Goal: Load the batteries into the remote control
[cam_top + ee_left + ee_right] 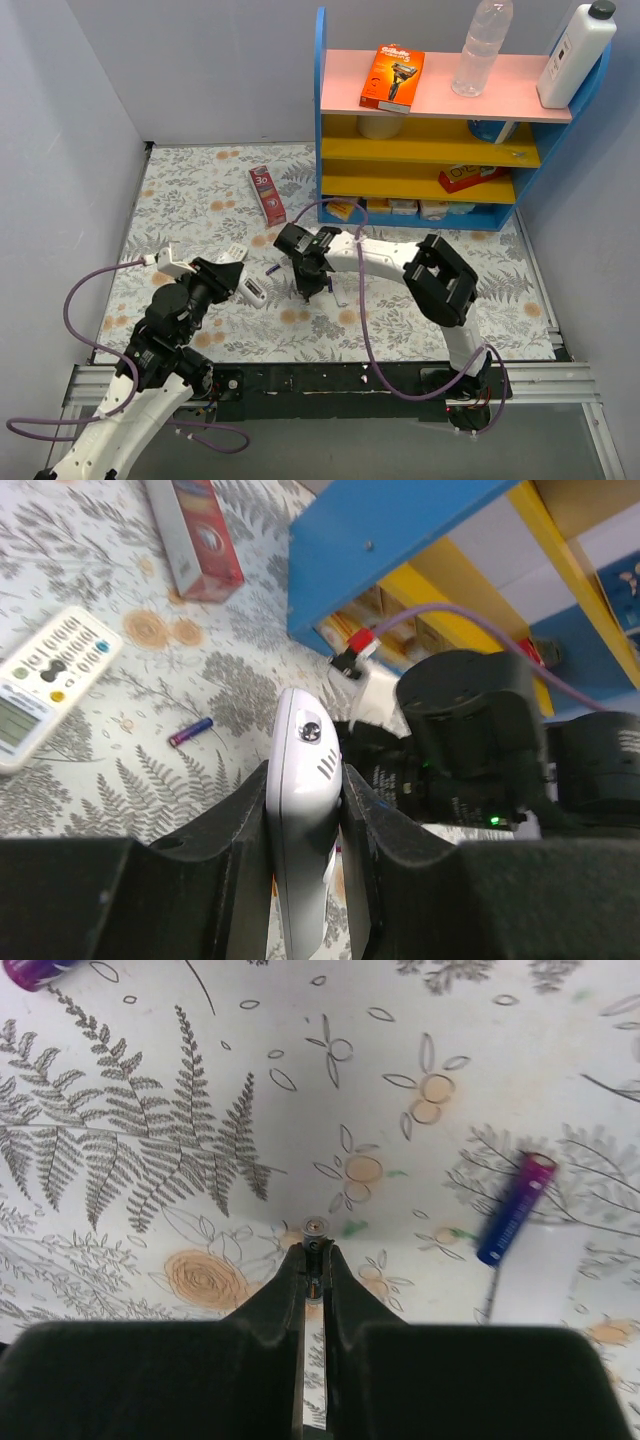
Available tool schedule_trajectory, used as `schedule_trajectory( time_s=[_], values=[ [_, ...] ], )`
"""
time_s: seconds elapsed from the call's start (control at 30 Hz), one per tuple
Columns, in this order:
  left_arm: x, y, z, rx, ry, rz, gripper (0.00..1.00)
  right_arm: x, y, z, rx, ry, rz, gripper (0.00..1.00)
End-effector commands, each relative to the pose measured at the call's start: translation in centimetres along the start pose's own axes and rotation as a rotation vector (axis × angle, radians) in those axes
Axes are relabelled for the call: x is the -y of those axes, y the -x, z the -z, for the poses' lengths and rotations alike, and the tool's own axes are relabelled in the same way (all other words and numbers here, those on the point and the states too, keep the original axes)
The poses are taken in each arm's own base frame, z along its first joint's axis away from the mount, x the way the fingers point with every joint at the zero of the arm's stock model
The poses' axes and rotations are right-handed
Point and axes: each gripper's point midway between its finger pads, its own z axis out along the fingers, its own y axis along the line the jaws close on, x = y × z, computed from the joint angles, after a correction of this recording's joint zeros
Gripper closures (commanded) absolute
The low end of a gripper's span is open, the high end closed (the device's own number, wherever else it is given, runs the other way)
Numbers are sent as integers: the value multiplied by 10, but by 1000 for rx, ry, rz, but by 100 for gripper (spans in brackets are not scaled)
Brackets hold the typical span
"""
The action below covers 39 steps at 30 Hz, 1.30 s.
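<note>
The remote (298,750) is off the tabletop (400,180), clamped on its long edges in the left gripper (305,810), with its emitter end pointing away from the wrist camera. From these angles I cannot tell whether its battery bay is open or which way its back faces. A second remote (45,690), with a display and buttons, lies flat well to the side and plays no part.

The right gripper (315,1250) is down at the tabletop near the held remote. Its fingers are pinched together with no battery between them, and only a small, thin metal piece shows at the tips. A loose battery (515,1210) lies just beside it, slightly blurred, and a far battery (35,970) sits at the corner of that view.

The step in hand looks like the pickup of the first cell, with the remote already presented by the other arm. The next move calls for gripping a cell, then a clean lift without the slim cell pivoting in the pinch. It then needs a short carry to the remote's back, lining the cell up with the bay and its polarity. The left arm probably has to roll the remote to expose that side.
</note>
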Motion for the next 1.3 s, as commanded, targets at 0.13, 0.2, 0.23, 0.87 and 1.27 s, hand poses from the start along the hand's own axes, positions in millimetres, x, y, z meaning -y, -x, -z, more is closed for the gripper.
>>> schedule_trajectory(
  time_s=[0.13,0.2,0.23,0.87,1.27],
  values=[
    [40,-37,-14,-118,-260,78,100,3,54,101,377,110,170,99],
    [56,-40,-14,-133,-348,104,100,2,57,113,443,154,246,99],
    [55,-47,-17,-148,-358,111,100,0,59,132,493,190,256,99],
    [102,-60,-40,-211,-588,219,100,-29,34,232,816,621,575,99],
    [107,-55,-44,-211,-578,256,100,-38,22,230,785,698,612,99]
  ],
)
